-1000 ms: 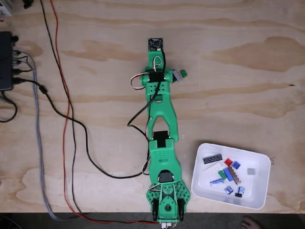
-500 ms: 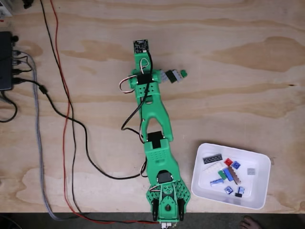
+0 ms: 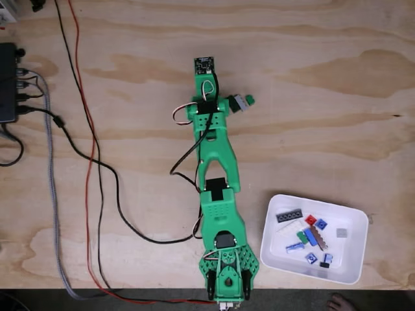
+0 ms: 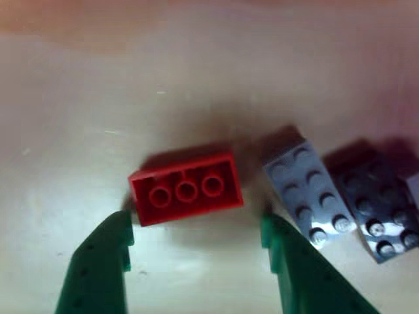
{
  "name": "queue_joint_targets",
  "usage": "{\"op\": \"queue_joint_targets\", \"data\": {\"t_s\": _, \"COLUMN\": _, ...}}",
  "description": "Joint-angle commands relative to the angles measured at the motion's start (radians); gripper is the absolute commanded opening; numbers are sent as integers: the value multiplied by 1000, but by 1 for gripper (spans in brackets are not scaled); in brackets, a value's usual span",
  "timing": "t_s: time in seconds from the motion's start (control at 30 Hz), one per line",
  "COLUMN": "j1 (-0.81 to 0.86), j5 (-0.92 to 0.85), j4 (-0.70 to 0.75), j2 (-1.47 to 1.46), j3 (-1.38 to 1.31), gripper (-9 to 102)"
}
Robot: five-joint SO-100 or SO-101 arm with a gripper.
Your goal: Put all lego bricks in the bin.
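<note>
In the other view a red lego brick lies upside down on the wood, its tubes showing. My gripper is open, and its green fingers reach in from below, with the brick just beyond the tips and between them. Right of it lie a grey brick and a darker one. In the fixed view the green arm stretches up the table, a grey brick and a green piece beside its wrist. The white bin at lower right holds several bricks.
Black, red and braided cables run down the left of the table from a black box. The arm's base sits at the front edge. A person's toes show below the bin.
The wrist swung left and has now come partway back right, covering one of the grey bricks beside it. The bin and its bricks have not moved.
</note>
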Motion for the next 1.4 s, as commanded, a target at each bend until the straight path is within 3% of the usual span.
{"op": "queue_joint_targets", "data": {"t_s": 0.0, "j1": -12, "j5": 12, "j4": -28, "j2": 43, "j3": 8, "gripper": 23}}
{"op": "queue_joint_targets", "data": {"t_s": 0.33, "j1": -8, "j5": -15, "j4": -89, "j2": 35, "j3": -9, "gripper": 26}}
{"op": "queue_joint_targets", "data": {"t_s": 0.73, "j1": -2, "j5": -15, "j4": -137, "j2": 61, "j3": 46, "gripper": 0}}
{"op": "queue_joint_targets", "data": {"t_s": 0.83, "j1": -3, "j5": 64, "j4": -227, "j2": 198, "j3": 149, "gripper": 0}}
{"op": "queue_joint_targets", "data": {"t_s": 0.93, "j1": 18, "j5": 138, "j4": -339, "j2": 568, "j3": 359, "gripper": 0}}
{"op": "queue_joint_targets", "data": {"t_s": 1.03, "j1": 135, "j5": 153, "j4": -321, "j2": 973, "j3": 474, "gripper": 0}}
{"op": "queue_joint_targets", "data": {"t_s": 1.2, "j1": 411, "j5": 118, "j4": -253, "j2": 1322, "j3": 592, "gripper": 0}}
{"op": "queue_joint_targets", "data": {"t_s": 1.37, "j1": 874, "j5": -11, "j4": -61, "j2": 1646, "j3": 796, "gripper": 0}}
